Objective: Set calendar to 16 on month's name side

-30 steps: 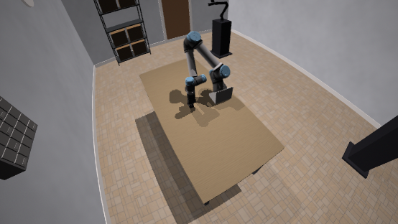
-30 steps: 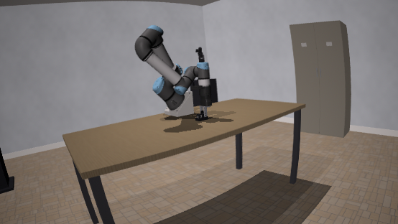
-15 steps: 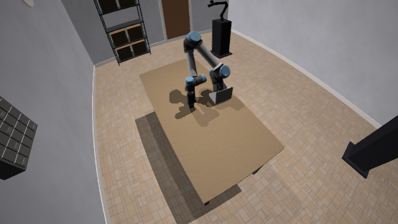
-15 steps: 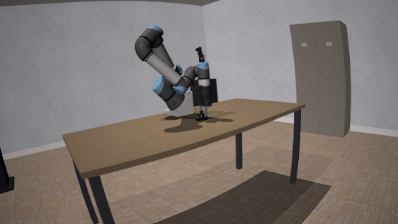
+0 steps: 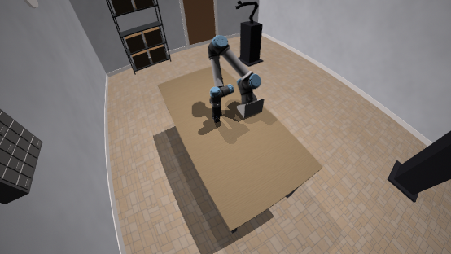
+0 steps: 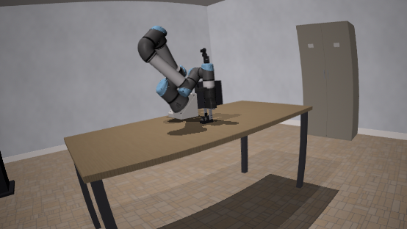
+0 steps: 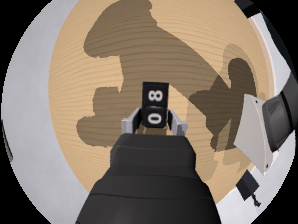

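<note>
Wood-coloured tabletop (image 5: 252, 163) (image 6: 147, 147) (image 7: 70, 75) sits under my gripper (image 5: 216, 120) (image 6: 206, 119) (image 7: 154, 115). Its fingers are wide apart, one on each side of the near cube (image 7: 154, 118), which shows a 0 on top. Just past it, touching or nearly so, is the far cube (image 7: 155, 94), showing an 8. I think the fingers straddle the near cube so they can pinch it and turn it. I can't make out the tray.
</note>
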### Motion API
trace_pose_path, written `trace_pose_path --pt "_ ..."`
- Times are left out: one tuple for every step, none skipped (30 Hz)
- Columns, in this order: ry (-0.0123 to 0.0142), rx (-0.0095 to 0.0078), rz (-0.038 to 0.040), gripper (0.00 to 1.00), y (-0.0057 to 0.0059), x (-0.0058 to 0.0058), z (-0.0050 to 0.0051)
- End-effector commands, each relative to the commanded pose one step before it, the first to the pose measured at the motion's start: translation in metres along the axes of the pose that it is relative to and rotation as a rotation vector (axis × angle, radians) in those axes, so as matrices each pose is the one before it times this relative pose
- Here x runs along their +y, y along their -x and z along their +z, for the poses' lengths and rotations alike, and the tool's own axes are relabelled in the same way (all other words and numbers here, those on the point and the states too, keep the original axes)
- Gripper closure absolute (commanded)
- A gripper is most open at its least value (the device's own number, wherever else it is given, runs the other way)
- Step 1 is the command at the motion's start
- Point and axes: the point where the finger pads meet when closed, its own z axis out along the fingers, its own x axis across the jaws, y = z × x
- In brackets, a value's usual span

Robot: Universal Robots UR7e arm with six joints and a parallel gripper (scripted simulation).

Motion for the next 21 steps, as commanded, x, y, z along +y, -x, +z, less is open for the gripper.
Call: trace_pose_path --pt "0.00014 -0.00109 0.00037 0.13 0.00028 -0.00001 -0.00321" --pt "0.0 0.0 0.0 0.13 0.0 0.0 -0.00147" --pt "0.00001 0.0 0.0 0.13 0.00001 0.00001 -0.00173" --pt "0.0 0.0 0.0 0.13 -0.00001 0.0 -0.002" --pt "0.0 0.0 0.0 0.13 0.0 0.0 -0.00226" --pt "0.0 0.0 0.0 0.13 0.0 0.0 -0.00251" --pt "0.0 0.0 0.0 0.13 0.0 0.0 -0.00275" --pt "-0.00001 0.0 0.0 0.13 -0.00001 -0.00001 -0.00297" --pt "0.00001 0.0 0.0 0.13 0.00001 0.00001 -0.00317" --pt "0.0 0.0 0.0 0.13 0.0 0.0 -0.00336" --pt "-0.00001 0.0 0.0 0.13 -0.00001 0.0 -0.00352" --pt "0.00001 0.0 0.0 0.13 0.00001 0.00001 -0.00365" --pt "0.0 0.0 0.0 0.13 0.0 0.0 -0.00376" --pt "0.0 0.0 0.0 0.13 -0.00001 0.0 -0.00384" --pt "0.0 0.0 0.0 0.13 0.0 0.0 0.0" --pt "0.0 0.0 0.0 0.13 0.0 0.0 0.0" --pt "-0.00001 0.0 0.0 0.13 -0.00001 0.0 -0.00389" --pt "0.00001 0.0 0.0 0.13 0.00001 0.00001 -0.0039" --pt "0.0 0.0 0.0 0.13 0.0 0.0 -0.00388" --pt "0.0 0.0 0.0 0.13 0.0 0.0 -0.00383" --pt "-0.00001 0.0 0.0 0.13 -0.00001 -0.00001 -0.00375"
